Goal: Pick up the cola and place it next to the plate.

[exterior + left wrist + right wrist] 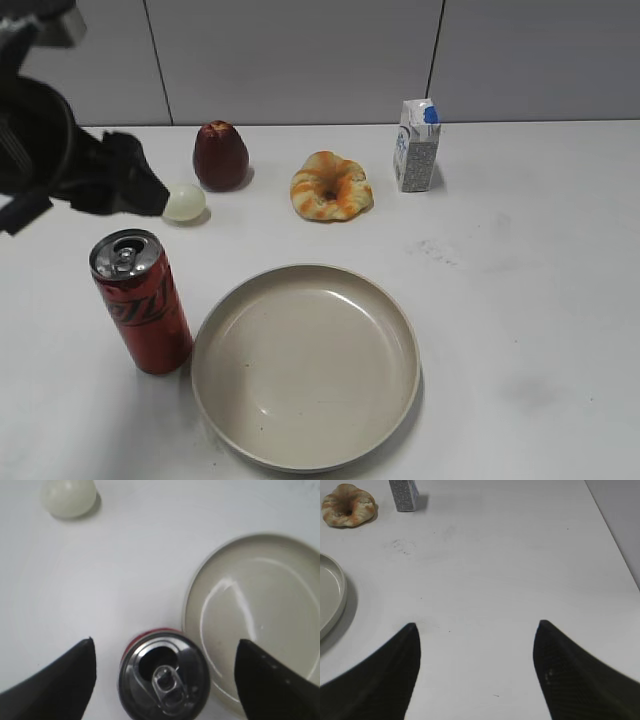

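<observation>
The cola (pixel 145 305), a tall red can with a silver pull-tab top, stands upright on the white table, close against the left rim of the plate (pixel 305 450). The plate is large, round, beige and holds nothing. In the left wrist view I look down on the can's top (pixel 164 680), with the plate's rim (pixel 192 587) to its right. My left gripper (pixel 165 641) is open and holds nothing. It hangs above the can, and in the exterior view (pixel 140 190) it is clear of the can. My right gripper (pixel 477 624) is open over bare table, right of the plate (pixel 332 592).
Along the back stand a dark red apple (pixel 220 155), a pale round egg-like ball (pixel 185 202), an orange-and-white ring-shaped bread (pixel 331 186) and a small white-and-blue carton (pixel 416 145). The table's right edge shows in the right wrist view (pixel 620 545).
</observation>
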Available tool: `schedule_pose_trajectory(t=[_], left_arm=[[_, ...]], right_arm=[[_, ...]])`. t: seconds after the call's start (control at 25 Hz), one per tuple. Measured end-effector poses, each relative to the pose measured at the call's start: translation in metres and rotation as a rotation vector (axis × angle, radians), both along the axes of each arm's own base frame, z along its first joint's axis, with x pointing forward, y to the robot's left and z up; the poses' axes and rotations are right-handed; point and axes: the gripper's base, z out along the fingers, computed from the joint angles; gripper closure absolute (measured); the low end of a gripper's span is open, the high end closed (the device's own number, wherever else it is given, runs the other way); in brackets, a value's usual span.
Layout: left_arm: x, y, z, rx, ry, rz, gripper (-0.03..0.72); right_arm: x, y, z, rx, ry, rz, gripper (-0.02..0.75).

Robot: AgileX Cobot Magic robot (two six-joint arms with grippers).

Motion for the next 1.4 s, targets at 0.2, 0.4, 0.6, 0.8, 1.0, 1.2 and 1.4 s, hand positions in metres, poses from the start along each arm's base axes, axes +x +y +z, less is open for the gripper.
schedule_pose_trajectory(t=[0.2, 0.4, 0.6, 0.8, 1.0, 1.2, 1.4], left_arm=[[-0.006, 0.008, 0.065, 0.009, -0.121, -0.036, 0.028], [-0.020, 0.053, 0.098, 0.136, -0.152, 0.065, 0.041], [-0.047, 0.108, 0.100, 0.192, -0.108, 0.273, 0.070], [-0.097, 0.130, 0.085, 0.121, -0.148, 0.407, 0.097], [-0.151, 0.134, 0.049, 0.089, -0.207, 0.428, 0.100], [-0.194, 0.137, 0.028, 0.043, -0.361, 0.437, 0.100], [-0.208, 0.136, 0.011, 0.036, -0.446, 0.407, 0.101]], right_arm=[[0.000, 0.000, 0.000, 0.000, 0.000, 0.000, 0.203], [0.000, 0.000, 0.000, 0.000, 0.000, 0.000, 0.203], [0.000, 0.000, 0.000, 0.000, 0.000, 0.000, 0.203], [0.000, 0.000, 0.000, 0.000, 0.000, 0.000, 0.203], [0.000, 0.000, 0.000, 0.000, 0.000, 0.000, 0.203], [0.000, 0.000, 0.000, 0.000, 0.000, 0.000, 0.203], [0.000, 0.000, 0.000, 0.000, 0.000, 0.000, 0.203]])
